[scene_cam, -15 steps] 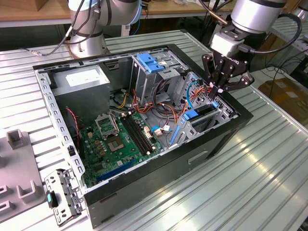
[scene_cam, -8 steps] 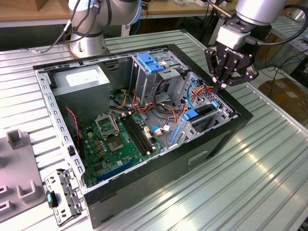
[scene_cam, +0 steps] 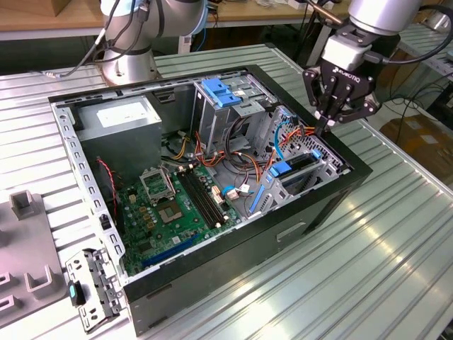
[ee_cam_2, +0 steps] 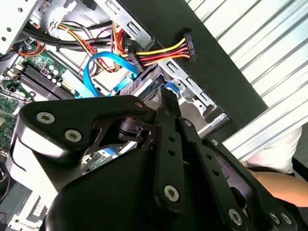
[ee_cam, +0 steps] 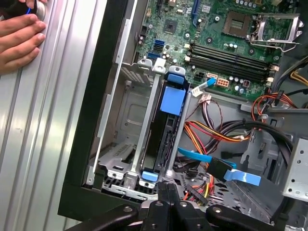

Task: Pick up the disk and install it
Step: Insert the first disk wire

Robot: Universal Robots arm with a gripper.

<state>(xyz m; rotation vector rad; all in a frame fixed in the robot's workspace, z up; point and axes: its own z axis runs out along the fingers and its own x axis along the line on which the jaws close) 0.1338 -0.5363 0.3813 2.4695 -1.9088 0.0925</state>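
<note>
My black claw (ee_cam: 166, 192) sits closest to the lens in both wrist views. Its fingers are pressed together with nothing between them, tips aimed at the near end of the drive bay. I judge they are shut so they can work as one blunt pusher rather than as a grip.

The disk (ee_cam: 163, 134), a flat hard drive seen edge-on and dark between blue plastic rails, stands on its edge in a slot of the silver metal drive cage (ee_cam: 122, 120). The cage is inside the open black computer case (scene_cam: 318, 205). The disk looks seated along the slot's full length, so the install seems mostly done. I cannot tell whether my tips touch it.

The first wrist view looks down the slot and takes in a person's hand (ee_cam: 19, 36) resting on the ribbed metal table (scene_cam: 396, 269). The second wrist view shows the red-and-yellow power cable bundle (ee_cam_2: 159, 55) and the looped blue data cable (ee_cam_2: 103, 65) lying loose beyond my fingers. The exterior view shows the claw (scene_cam: 326, 127) hanging over the case corner, with the disk (scene_cam: 299, 163) just below and the green motherboard (scene_cam: 177, 212) well apart.
</note>
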